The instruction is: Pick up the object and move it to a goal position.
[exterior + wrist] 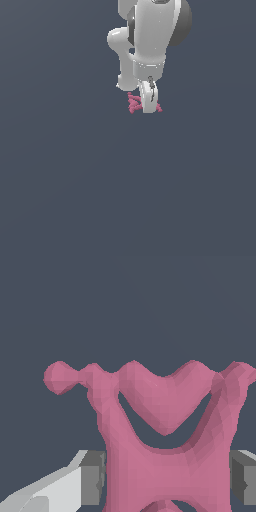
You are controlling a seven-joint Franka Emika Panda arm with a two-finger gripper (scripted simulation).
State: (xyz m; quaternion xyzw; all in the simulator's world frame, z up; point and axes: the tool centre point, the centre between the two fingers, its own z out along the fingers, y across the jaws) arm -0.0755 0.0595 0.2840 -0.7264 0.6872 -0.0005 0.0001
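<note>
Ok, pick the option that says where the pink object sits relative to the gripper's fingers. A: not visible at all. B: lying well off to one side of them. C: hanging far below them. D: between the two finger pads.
D: in the wrist view the pink object fills the space between the grey finger pads, and the exterior view shows the gripper down over it.

Object [134, 104] half hidden behind hand [149, 107]

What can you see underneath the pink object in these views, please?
Only plain dark grey ground shows around and through the gaps of the pink object. The tool covers its middle in the exterior view, so whether it rests on the ground cannot be told.
</note>
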